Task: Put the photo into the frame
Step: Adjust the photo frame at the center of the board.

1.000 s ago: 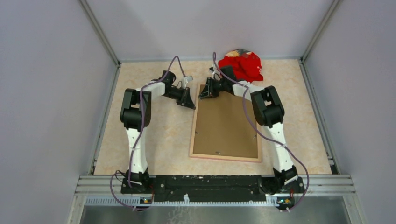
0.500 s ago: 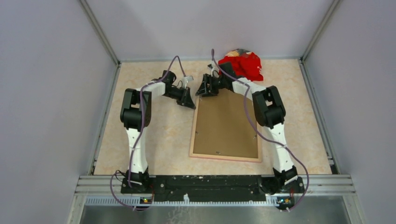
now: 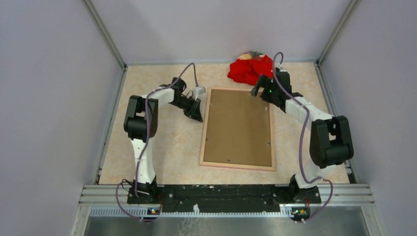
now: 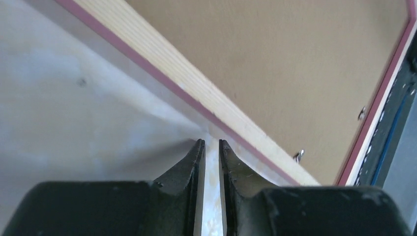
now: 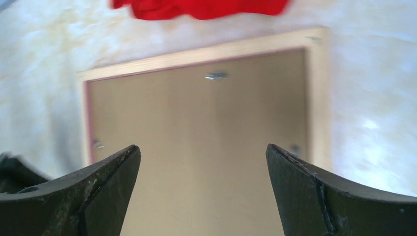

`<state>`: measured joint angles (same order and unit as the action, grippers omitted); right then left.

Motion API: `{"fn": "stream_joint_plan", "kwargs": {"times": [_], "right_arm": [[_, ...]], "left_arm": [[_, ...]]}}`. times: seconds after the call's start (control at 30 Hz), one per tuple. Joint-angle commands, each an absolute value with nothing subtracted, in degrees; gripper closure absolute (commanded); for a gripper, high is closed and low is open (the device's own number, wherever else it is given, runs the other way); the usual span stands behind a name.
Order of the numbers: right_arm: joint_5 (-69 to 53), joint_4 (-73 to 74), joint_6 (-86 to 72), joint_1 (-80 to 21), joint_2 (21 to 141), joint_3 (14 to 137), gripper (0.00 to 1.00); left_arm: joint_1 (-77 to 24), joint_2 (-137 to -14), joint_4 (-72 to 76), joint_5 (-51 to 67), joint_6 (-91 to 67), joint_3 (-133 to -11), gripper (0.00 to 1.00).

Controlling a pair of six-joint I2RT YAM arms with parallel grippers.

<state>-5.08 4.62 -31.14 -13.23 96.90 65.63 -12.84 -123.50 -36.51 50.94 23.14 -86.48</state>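
Frame (image 3: pixel 204 142) backside (photo unseen), left end effector (image 4: pixel 211 143) ajar, right end effector (image 5: pixel 202 147) wide, empty

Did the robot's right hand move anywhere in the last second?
Yes. The right hand swung from the frame's far left corner across to its far right corner, ending beside the red cloth, and it has opened wide.

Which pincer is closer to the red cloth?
Right. The right pincer is near the frame's far right corner, beside the red cloth; the left pincer is off the frame's left edge.
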Motion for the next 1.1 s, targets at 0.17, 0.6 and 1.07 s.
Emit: {"fn": "stream_joint_plan", "kwargs": {"times": [0.17,0.6,1.07], "right_arm": [[1.66,-3.22,-36.35,-4.86,94.72,52.36,0.01],[-9.11,-6.32,-41.48,-13.9,109.92,65.95,0.01],[-10.44,13.09,-35.69,-28.37,126.8,104.71,0.01]], "left_arm": [[-15.27,-111.46,-37.44,41.58,36.45,-73.15,0.79],[-24.28,-105.57,-38.75,32.6,38.97,-63.73,0.8],[-27.13,-101.93,-52.32,36.49,47.52,-65.08,0.47]]}}
